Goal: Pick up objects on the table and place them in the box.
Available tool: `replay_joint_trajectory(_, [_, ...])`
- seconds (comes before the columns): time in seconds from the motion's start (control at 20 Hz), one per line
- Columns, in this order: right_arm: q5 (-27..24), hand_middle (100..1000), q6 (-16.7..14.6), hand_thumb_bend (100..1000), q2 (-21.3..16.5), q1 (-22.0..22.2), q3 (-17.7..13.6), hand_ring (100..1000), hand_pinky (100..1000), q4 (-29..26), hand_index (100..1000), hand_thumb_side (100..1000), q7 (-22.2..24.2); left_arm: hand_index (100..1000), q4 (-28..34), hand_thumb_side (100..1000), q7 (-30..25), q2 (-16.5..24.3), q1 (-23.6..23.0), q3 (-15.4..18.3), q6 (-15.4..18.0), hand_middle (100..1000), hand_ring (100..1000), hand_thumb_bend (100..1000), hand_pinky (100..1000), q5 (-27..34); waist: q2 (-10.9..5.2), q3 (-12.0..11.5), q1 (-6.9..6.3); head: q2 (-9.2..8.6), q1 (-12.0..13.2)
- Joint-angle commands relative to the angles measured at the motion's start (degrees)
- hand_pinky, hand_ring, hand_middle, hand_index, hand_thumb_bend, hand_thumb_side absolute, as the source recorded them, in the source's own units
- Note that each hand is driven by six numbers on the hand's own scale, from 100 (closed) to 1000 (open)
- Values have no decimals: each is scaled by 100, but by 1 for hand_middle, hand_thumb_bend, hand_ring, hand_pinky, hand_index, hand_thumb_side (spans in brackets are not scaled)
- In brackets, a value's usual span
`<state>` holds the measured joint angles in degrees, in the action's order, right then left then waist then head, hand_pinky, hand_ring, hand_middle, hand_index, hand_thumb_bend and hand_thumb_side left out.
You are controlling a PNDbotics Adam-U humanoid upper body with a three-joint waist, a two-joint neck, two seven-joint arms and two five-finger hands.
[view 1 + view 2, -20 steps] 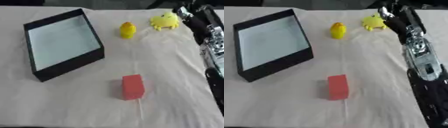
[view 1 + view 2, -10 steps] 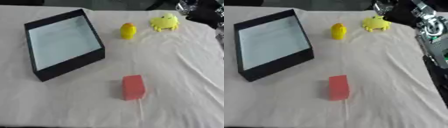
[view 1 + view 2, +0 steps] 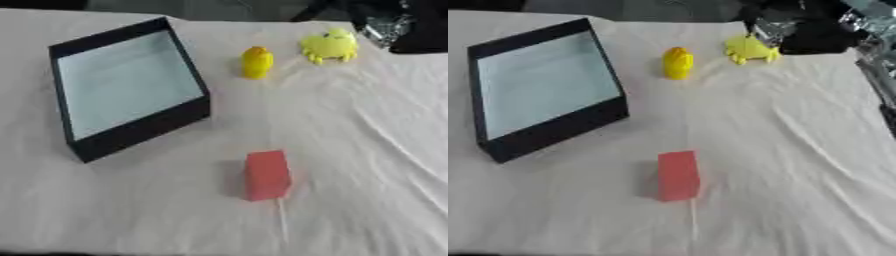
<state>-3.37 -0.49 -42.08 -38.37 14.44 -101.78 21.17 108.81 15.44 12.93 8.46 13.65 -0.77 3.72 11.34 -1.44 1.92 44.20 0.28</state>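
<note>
white cloth covers the table (image 3: 367, 165), creased toward the right side. black box (image 3: 131, 127) w/ pale blue-white inside sits at the left, turned askew, nothing in it.

three objs out on the cloth, none in the box:
- small yellow upright toy w/ orange top (image 3: 256, 62), far centre, just right of the box's far corner but apart from it.
- yellow crab-like toy (image 3: 751, 49), far right, near the upright one, not touching it.
- red block (image 3: 266, 175), near centre, lying well apart from the two yellow things & a bit right of the box's near corner. thin pale crease runs from its near end toward the front edge.

right hand (image 3: 802, 32) comes in at the upper right corner, black w/ silver bits, just beside the crab toy on its far right side. too blurred to see if it touches the toy, & can't tell whether its fingers are spread or curled. more of the right arm (image 3: 877, 60), silver & black, runs down the right edge in the right eye view.

left hand doesn't show.
</note>
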Motion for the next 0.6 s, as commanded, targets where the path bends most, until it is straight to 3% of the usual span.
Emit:
replay_joint_trajectory(0.05, [-104, 709, -190, 196, -381, -146, 138, 799, 907, -229, 885, 432, 122, 796, 55, 847, -25, 178, 10, 28, 10, 762, 739, 157, 856, -32, -138, 19, -3, -8, 31])
replay_joint_trajectory(0.6, [-147, 724, -634, 316, -416, -403, 655, 804, 904, -400, 896, 496, 556, 796, 24, 849, -63, 201, -4, 2, 5, 763, 740, 158, 857, -35, -163, 60, 20, -8, 36])
